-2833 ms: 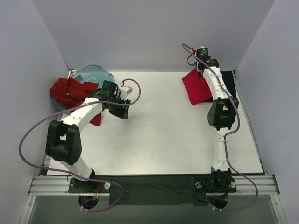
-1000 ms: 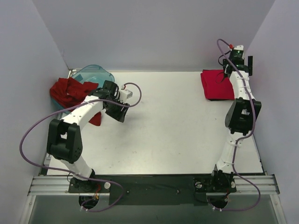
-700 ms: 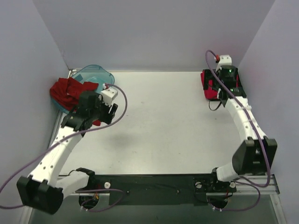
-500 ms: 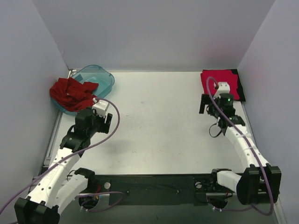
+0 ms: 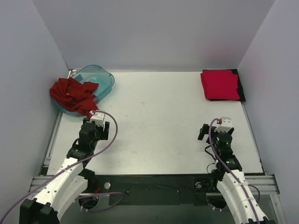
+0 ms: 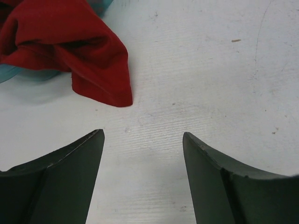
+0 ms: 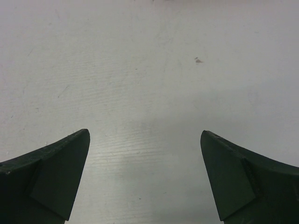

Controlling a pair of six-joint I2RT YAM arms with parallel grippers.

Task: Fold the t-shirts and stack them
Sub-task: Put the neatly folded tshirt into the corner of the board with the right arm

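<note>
1. We judge the first stack done: the crimson-pink tee [image 5: 219, 84] lies folded on the black tee [image 5: 241, 88] at the far right corner of the surface [image 5: 163, 121].
2. The brick-red tee [image 5: 70, 92] lies crumpled over the teal tub [image 5: 103, 78], unfolded. Next, the left tool [image 6: 142, 135], spread and empty just short of its hem, should grab it.
3. The right tool [image 7: 145, 133] hangs spread and empty over the white surface, and pale walls [image 5: 149, 32] enclose it.

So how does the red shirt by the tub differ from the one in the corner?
The brick-red shirt is crumpled, draped over the teal tub; the crimson shirt is folded flat and square. The crimson shirt is brighter than the brick-red shirt, and lies on a black shirt. Both are red cloth.
</note>
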